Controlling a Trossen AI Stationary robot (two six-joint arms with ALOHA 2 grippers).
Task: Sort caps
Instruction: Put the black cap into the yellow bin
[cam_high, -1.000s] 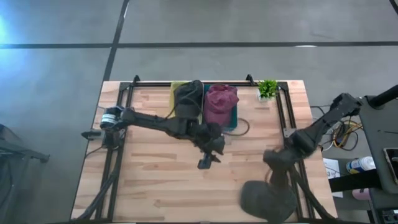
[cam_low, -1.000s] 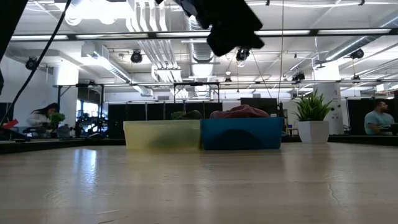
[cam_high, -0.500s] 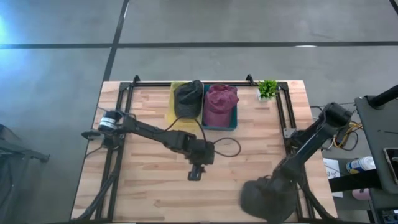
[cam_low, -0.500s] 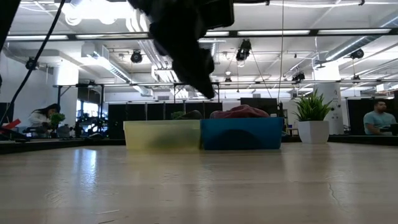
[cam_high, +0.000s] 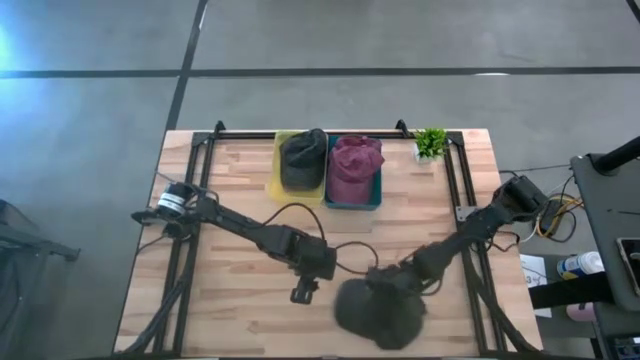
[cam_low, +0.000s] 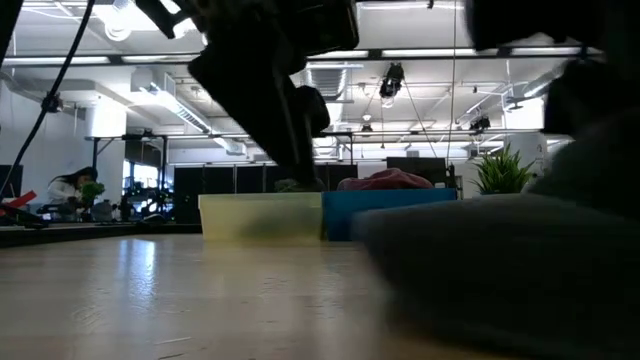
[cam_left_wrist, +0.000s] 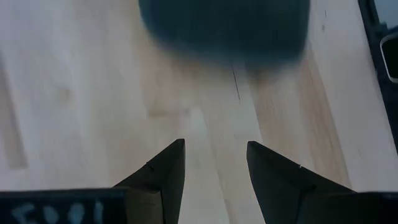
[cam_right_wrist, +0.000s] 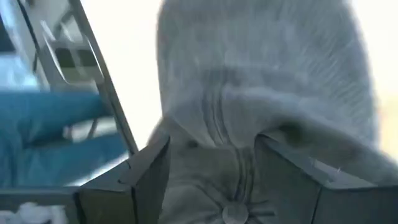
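High view gives you the pale wood table on a grey floor, a small potted plant at its far edge. Your right gripper has its fingers clamped on a dark olive-grey cap near the front edge. Your left gripper hovers just beside it, fingers apart and empty. Another olive-grey cap sits in the yellow bin, a maroon cap in the teal bin. The low view shows you a person seated in the room behind.
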